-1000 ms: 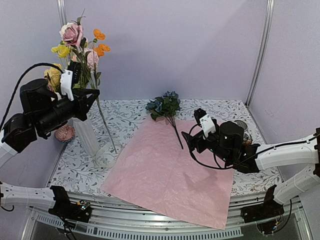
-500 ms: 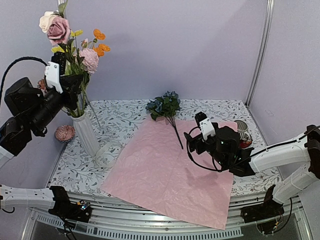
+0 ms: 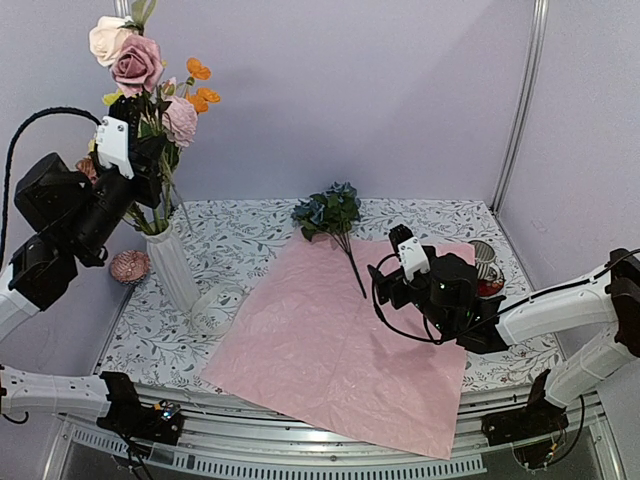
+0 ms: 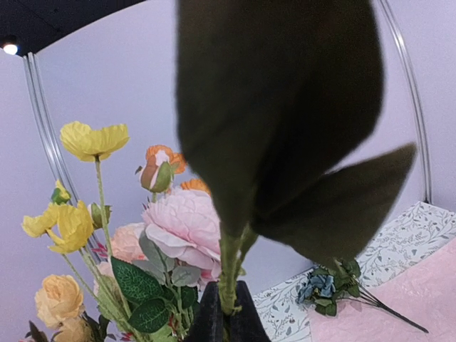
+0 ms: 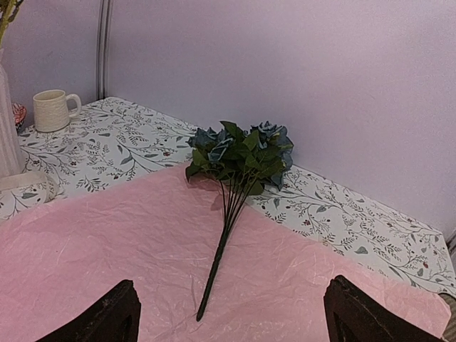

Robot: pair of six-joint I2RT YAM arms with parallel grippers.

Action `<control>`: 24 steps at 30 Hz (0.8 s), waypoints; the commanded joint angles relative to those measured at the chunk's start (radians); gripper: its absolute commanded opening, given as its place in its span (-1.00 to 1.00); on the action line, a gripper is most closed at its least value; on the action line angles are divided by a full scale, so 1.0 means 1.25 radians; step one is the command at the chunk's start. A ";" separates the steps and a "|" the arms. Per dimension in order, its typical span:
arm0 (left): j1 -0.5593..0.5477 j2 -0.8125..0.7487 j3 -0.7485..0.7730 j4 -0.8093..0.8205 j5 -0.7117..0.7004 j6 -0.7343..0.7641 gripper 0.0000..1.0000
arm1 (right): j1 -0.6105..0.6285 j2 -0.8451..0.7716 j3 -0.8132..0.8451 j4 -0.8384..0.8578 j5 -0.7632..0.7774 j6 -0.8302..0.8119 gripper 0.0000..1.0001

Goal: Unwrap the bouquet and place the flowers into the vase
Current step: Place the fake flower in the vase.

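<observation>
Bouquet paper (image 3: 340, 345) is spread flat on the counter (image 3: 430, 215). Vase (image 3: 176, 268) is stood left of it, flowers (image 3: 200, 98) inside. Blue roses (image 3: 328, 212) are laid at the paper's far edge. A rose stem (image 4: 229, 278) is clamped over the vase by left end effector (image 4: 228, 319); right end effector (image 3: 383, 283) is held open.

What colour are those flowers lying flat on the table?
The flowers are blue; right wrist view shows best.

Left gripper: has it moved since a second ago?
Yes: the left gripper moved up and left, from beside the mouth of the white vase to above it.
</observation>
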 commanded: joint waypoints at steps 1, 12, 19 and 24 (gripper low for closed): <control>0.005 0.008 -0.006 0.097 -0.042 0.073 -1.00 | 0.003 0.004 -0.003 0.023 0.015 -0.002 0.83; 0.009 0.052 0.078 0.016 -0.135 0.021 -1.00 | 0.002 0.006 -0.002 0.022 0.021 -0.006 0.83; 0.008 0.041 0.165 -0.199 -0.038 -0.139 -1.00 | 0.002 0.009 -0.002 0.022 0.019 -0.006 0.83; 0.007 -0.003 0.154 -0.203 -0.078 -0.116 -1.00 | 0.002 0.009 0.001 0.021 0.017 -0.006 0.83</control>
